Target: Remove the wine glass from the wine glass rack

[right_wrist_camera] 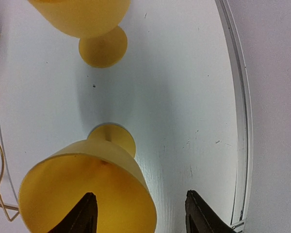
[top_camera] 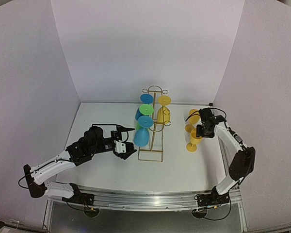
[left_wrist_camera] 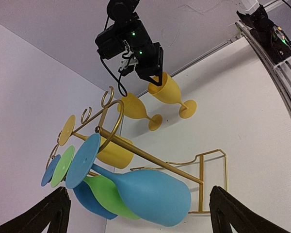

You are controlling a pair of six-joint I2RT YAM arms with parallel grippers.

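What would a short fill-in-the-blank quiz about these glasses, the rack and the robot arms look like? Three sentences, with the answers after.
1. Both glasses standing on the table are the colour ___.
2. On the rack, a ___ glass hangs between the two blue glasses.
3. The left gripper faces the nearest blue glass with its fingers ___.
Missing words: yellow; green; open.

White table (top_camera: 184,170); backdrop panels (top_camera: 145,43) on three sides; metal rail (top_camera: 145,200) along near edge.
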